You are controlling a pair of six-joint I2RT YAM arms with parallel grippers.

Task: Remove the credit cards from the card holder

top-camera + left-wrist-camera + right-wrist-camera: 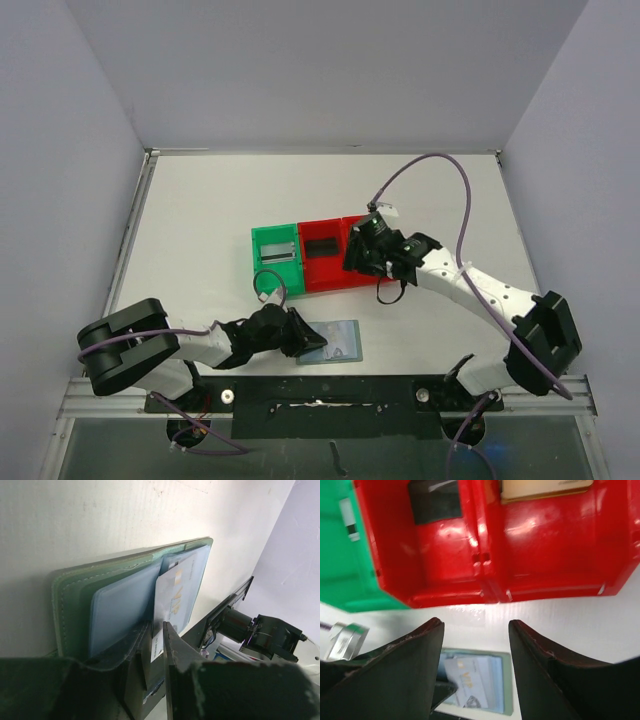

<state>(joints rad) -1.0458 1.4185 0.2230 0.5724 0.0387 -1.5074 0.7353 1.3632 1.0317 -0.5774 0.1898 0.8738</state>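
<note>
Found the card holder (75,605) lying open and flat on the white table (200,200), at the near edge between the two arm bases, well apart from the bins. Counted two pale blue inner panels with clear pockets. Spotted one credit card (177,587) poking skewed out of the far panel's pocket, partly seated. Cannot tell whether further cards sit underneath.

Judged the card light, thin, stiff and slick: likely to slide freely once clear of the pocket, and likely to slip from a shallow pinch. Best taken by the exposed edge, pads flat on both faces, and pulled along the pocket's line, not levered. Judged the holder soft and light too, so apt to drag along or fold shut unless pinned.

Noted the left gripper (157,637) low over the holder's middle, fingers nearly together with the card's lower edge in the slot between them. Cannot tell whether pinching firmly yet.

Noted the right gripper (476,625) above the front wall of the red bins (485,595), fingers part open, nothing between. Saw a tan card (547,487) lying in the right-hand red bin, a dark flat item (435,502) in the other, and a green bin (345,560) beside them.
</note>
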